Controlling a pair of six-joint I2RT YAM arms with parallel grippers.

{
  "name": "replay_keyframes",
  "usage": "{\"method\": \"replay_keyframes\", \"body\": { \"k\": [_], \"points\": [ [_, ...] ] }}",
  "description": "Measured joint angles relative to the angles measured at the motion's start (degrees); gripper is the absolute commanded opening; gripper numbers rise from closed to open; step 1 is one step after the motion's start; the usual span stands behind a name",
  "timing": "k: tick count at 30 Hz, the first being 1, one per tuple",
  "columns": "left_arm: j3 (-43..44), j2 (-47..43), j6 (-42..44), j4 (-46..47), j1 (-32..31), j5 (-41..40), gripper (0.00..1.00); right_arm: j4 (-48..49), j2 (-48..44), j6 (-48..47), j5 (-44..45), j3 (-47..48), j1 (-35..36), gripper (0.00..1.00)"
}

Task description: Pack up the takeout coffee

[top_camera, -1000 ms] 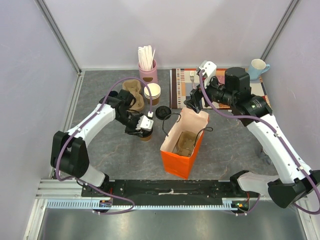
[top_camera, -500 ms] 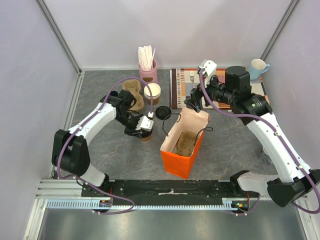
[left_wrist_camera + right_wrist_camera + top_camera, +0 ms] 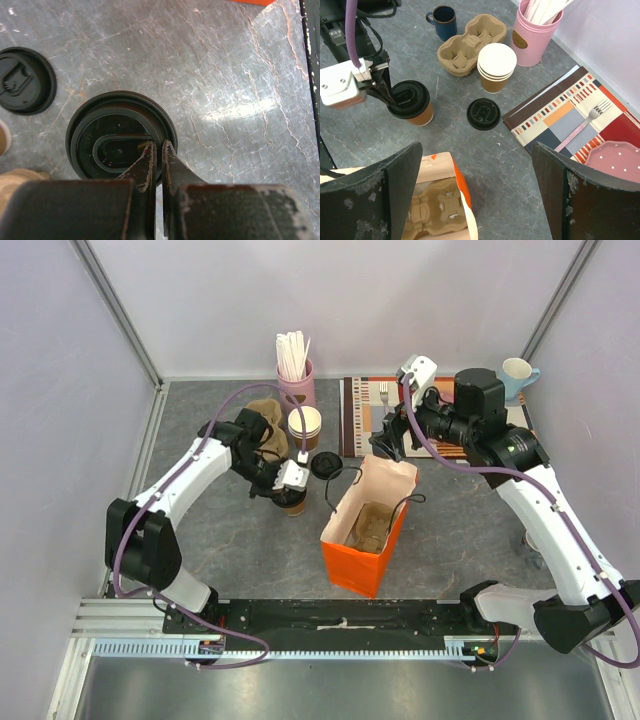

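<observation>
The takeout coffee (image 3: 293, 502), a brown paper cup with a black lid, stands on the grey table left of the orange paper bag (image 3: 365, 562). My left gripper (image 3: 286, 490) is above it and shut on the lid's rim. In the left wrist view the fingertips (image 3: 158, 147) pinch the right edge of the lid (image 3: 115, 145). The right wrist view shows the cup (image 3: 410, 102) with the left gripper (image 3: 387, 95) on it. My right gripper (image 3: 386, 445) is open and empty above the bag's far edge (image 3: 462, 187). A cardboard cup carrier (image 3: 432, 210) lies inside the bag.
A loose black lid (image 3: 324, 465) lies between cup and bag. Behind are a stack of lidless cups (image 3: 305, 425), an empty cup carrier (image 3: 265, 420), a dark blue mug (image 3: 442, 20), a pink stick holder (image 3: 295, 380) and a striped placemat (image 3: 360, 415).
My left gripper and the coffee have shifted slightly back and to the right. The right arm has barely moved.
</observation>
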Motion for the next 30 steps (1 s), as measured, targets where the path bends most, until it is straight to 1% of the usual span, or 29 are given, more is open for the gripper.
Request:
{"method": "replay_keyframes", "body": {
  "k": [4, 8, 13, 16, 19, 21, 22, 27, 30],
  "points": [
    [4.59, -0.02, -4.66, -1.01, 0.00, -1.01, 0.02, 0.00, 0.00, 0.02, 0.02, 0.46, 0.00, 0.98],
    [11.89, -0.07, -12.85, -1.49, 0.00, -2.25, 0.02, 0.00, 0.31, 0.31, 1.03, 1.33, -0.15, 0.98],
    [23.41, -0.13, -24.90, -1.51, 0.00, -3.10, 0.02, 0.09, 0.85, 1.90, 4.74, 2.16, -1.09, 0.98],
    [32.50, -0.07, -32.04, -1.44, -0.07, -3.63, 0.02, 0.09, 0.94, 3.30, 7.06, 2.19, -1.51, 0.98],
    [42.12, -0.02, -37.18, -1.05, -0.87, -4.20, 0.02, 0.09, 0.94, 4.42, 8.63, 2.19, -1.84, 0.98],
    [46.66, -0.52, -39.26, -0.68, -2.84, -4.72, 0.02, 0.11, 0.94, 5.05, 9.53, 2.19, -1.88, 0.98],
    [48.30, -0.98, -40.00, -0.66, -4.81, -5.35, 0.02, 0.11, 0.94, 5.44, 10.21, 2.19, -1.88, 0.98],
    [51.60, -2.49, -42.07, -1.29, -14.99, -6.64, 0.02, 0.11, 0.26, 7.91, 15.61, 2.08, -2.03, 0.98],
    [53.09, -2.49, -42.64, -1.92, -18.91, -7.32, 0.02, 0.17, -0.90, 10.16, 20.37, 1.53, -2.97, 0.98]
  ]
}}
